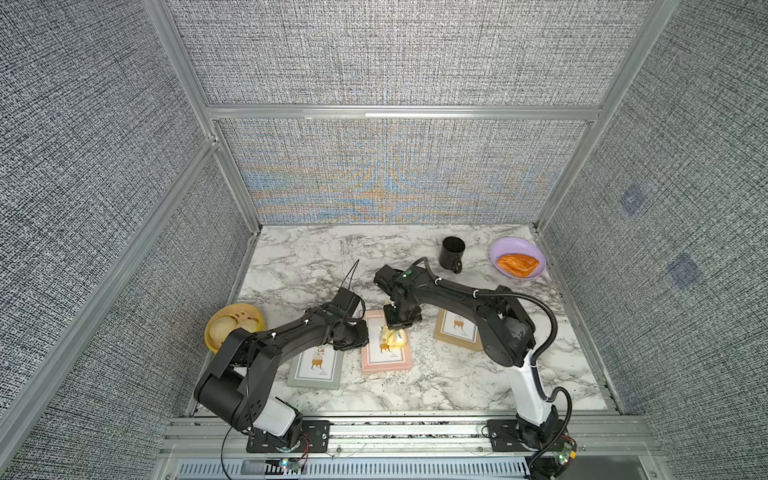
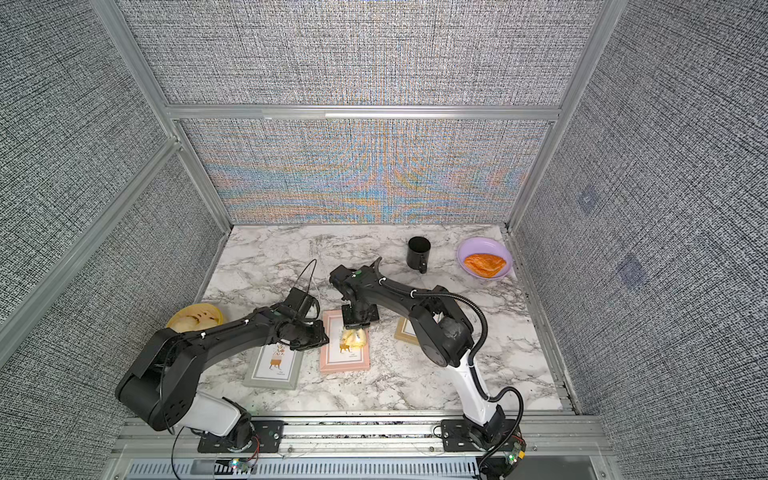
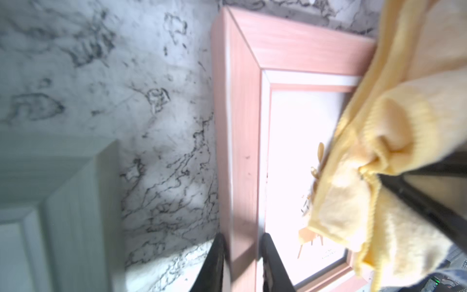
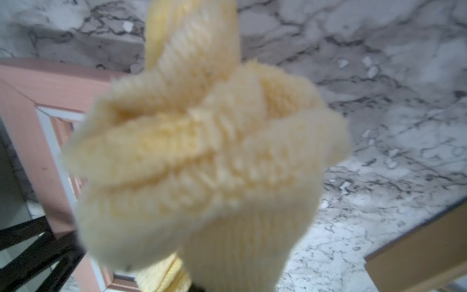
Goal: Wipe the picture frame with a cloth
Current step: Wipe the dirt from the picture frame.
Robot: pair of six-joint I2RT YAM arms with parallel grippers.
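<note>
Left wrist | left tool [image 3: 242,236] pinches pink frame [image 3: 242,101] | right tool [image 1: 397,329] pinches cloth [image 3: 379,126] | grey frame [image 3: 63,189] beside

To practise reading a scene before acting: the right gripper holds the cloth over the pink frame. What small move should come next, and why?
Probably draw the right gripper toward the robot, dragging the cloth along the glass of the pink frame. The cloth is bunched in its shut jaws over the glass, the near part lies uncovered, and the left gripper clamps the frame's edge, steadying it.

Lab test booth: grey fabric panels [image 1: 395,50], aluminium rails [image 1: 403,112], marble-print tabletop [image 1: 311,257]
</note>
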